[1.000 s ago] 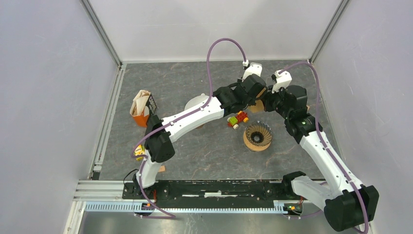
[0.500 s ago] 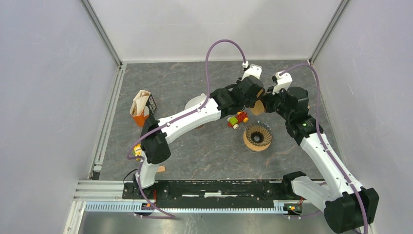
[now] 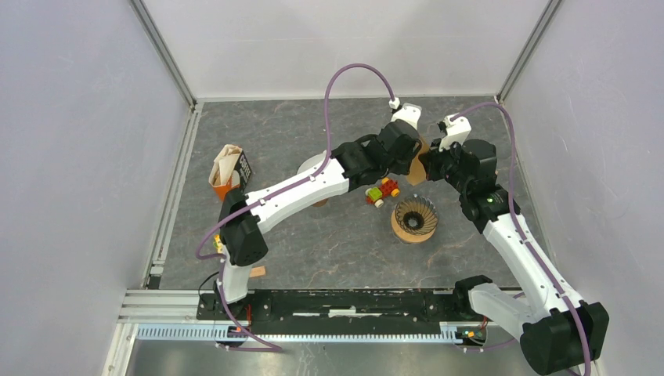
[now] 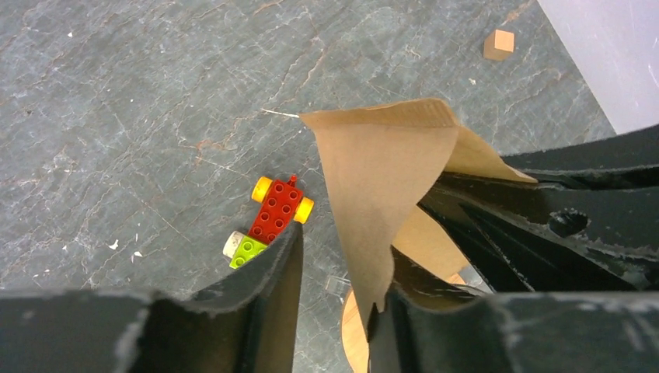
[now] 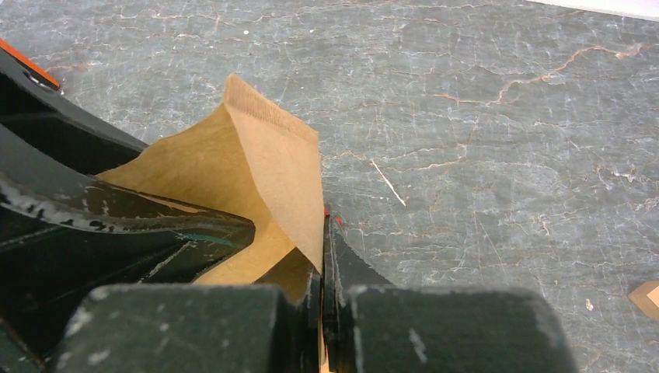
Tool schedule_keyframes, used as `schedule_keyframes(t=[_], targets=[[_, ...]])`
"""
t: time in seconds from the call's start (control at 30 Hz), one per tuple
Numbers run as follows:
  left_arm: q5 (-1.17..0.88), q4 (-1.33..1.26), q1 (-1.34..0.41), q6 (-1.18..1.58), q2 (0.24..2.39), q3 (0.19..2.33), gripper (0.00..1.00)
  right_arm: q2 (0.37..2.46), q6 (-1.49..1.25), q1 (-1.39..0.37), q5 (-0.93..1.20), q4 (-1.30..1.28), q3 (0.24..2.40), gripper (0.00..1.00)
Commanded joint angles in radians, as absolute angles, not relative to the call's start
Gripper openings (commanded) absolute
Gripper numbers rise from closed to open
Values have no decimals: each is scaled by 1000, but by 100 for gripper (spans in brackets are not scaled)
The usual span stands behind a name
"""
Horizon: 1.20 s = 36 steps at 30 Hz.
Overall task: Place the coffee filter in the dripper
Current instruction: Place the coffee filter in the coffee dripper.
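I have the brown paper cone coffee filter [image 4: 381,179] up off the dark grey marbled table [image 3: 313,243], between my two arms, right of centre and toward the far side. It is thin, matt, kraft-brown paper, partly spread open. A crimped, ribbed seam runs along its top edge and a sharp fold down one side, and it narrows toward the left arm's end.

My right fingers [image 5: 322,249] are closed flat together on one edge of the filter, pinching the paper. My left fingers [image 4: 342,268] stand apart with a clear gap. The filter's lower tip lies against the one on the right of that wrist view, and the other is clear of the paper.

The round tan dripper with a black ribbed inside [image 3: 414,218] sits on the table nearer the arm bases, apart from the filter. Near it, to the left and a little farther back, lies a small toy of red, green and yellow bricks [image 4: 272,217]. A small wooden cube [image 4: 498,44] lies farther off.

At the left stands an orange holder with pale folded papers [image 3: 227,174]. The dark panel on it is too small for me to read.
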State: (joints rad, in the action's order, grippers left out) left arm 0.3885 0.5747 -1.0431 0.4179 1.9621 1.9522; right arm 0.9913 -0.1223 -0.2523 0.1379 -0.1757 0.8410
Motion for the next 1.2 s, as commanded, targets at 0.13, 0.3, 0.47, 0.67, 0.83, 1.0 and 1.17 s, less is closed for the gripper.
schedule_keyframes(t=[0.13, 0.3, 0.47, 0.67, 0.83, 1.0, 1.17], targets=[[364, 533, -1050, 393, 1904, 1925, 27, 974, -119, -244, 139, -137, 841, 0], [350, 531, -1051, 356, 1911, 1936, 7, 970, -113, -244, 180, -120, 830, 6], [308, 525, -1055, 292, 1900, 1926, 2, 945, -50, -243, 183, -113, 834, 23], [287, 506, -1068, 261, 1878, 1899, 2, 917, -8, -242, 222, -129, 859, 48], [281, 489, -1076, 234, 1864, 1878, 4, 898, 58, -242, 214, -157, 881, 54], [285, 463, -1081, 205, 1839, 1841, 4, 877, 93, -243, 199, -183, 891, 48], [292, 436, -1081, 174, 1811, 1810, 8, 865, 103, -240, 204, -199, 890, 39]])
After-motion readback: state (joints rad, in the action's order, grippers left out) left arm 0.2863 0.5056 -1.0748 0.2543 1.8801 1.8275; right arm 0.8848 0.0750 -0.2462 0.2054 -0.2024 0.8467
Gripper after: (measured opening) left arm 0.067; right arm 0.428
